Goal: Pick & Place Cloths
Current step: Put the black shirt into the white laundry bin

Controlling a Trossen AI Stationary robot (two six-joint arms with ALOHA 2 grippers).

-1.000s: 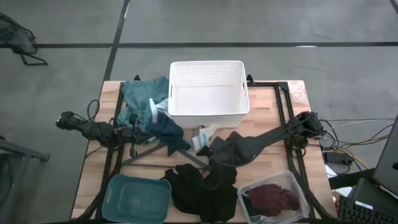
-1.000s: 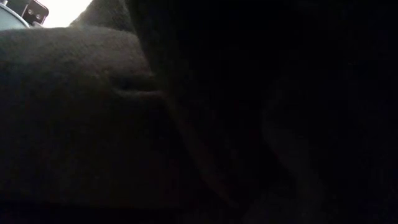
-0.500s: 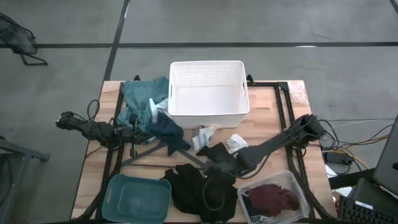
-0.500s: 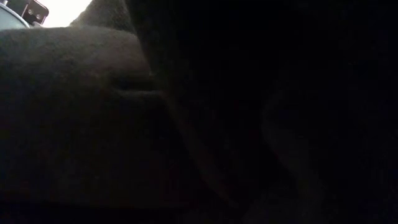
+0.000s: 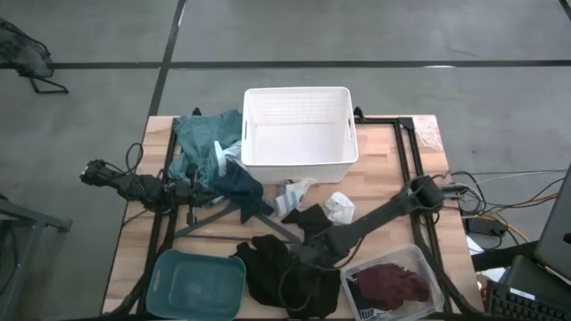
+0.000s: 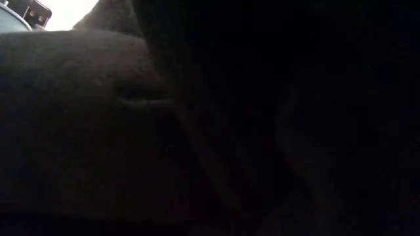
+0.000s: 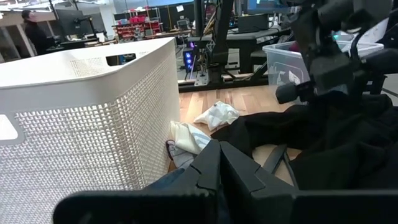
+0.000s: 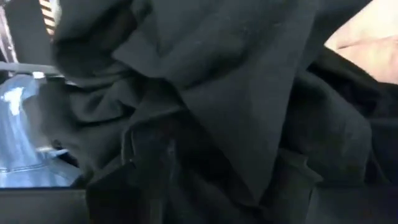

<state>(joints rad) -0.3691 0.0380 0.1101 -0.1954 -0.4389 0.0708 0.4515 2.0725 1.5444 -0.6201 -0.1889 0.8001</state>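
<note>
A black cloth (image 5: 290, 275) lies in a heap near the table's front edge and fills the right wrist view (image 8: 205, 112). My right gripper (image 5: 310, 257) is low over its middle. My left gripper (image 7: 217, 163) is shut beside the white basket (image 5: 299, 134), and a navy cloth (image 5: 239, 185) lies bunched over it. A teal-green cloth (image 5: 205, 141) lies by the basket's left side. A small white cloth (image 5: 339, 207) and a grey-striped piece (image 5: 291, 198) lie on the wood. A maroon cloth (image 5: 389, 285) sits in a clear bin (image 5: 426, 267). My left gripper has the navy cloth's edge (image 7: 171, 179) lying against its shut fingers (image 7: 205, 171). Whether the fingers pinch the cloth or it only rests on them, I cannot tell.
A dark grey hanger (image 5: 214, 223) lies on the wood between the arms. A teal tub (image 5: 196, 283) stands at the front left. Black frame rails (image 5: 412, 160) run along the table's right side. Dark cloth blocks the low view (image 6: 210, 131).
My right gripper has gone toward the table's near edge and down, from over the small white cloth to the black heap. The small white cloth, hidden under the arm before, now shows.
</note>
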